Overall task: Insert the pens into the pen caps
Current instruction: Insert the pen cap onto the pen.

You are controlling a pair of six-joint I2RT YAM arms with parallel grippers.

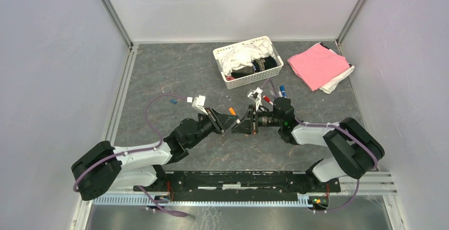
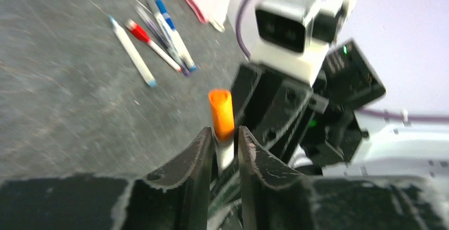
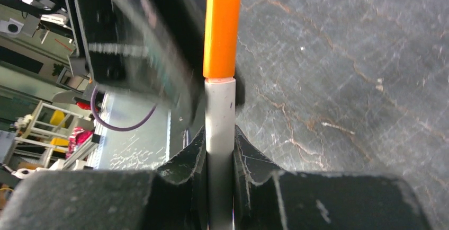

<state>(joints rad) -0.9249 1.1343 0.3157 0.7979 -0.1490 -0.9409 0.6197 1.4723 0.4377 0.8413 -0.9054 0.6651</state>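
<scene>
Orange cap (image 3: 221,34) looks seated on the white pen (image 3: 219,113), which the right fingers (image 3: 195,153) clamp up off the desk (image 3: 344,81). Left fingers (image 2: 204,148) sit narrow around it; gripping or not, can't tell. Other pens (image 2: 170,31) lie bunched on the desk, several already capped, so most of the job looks done.

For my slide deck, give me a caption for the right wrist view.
Right fingers clamp a white pen with an orange cap on its tip.
</scene>
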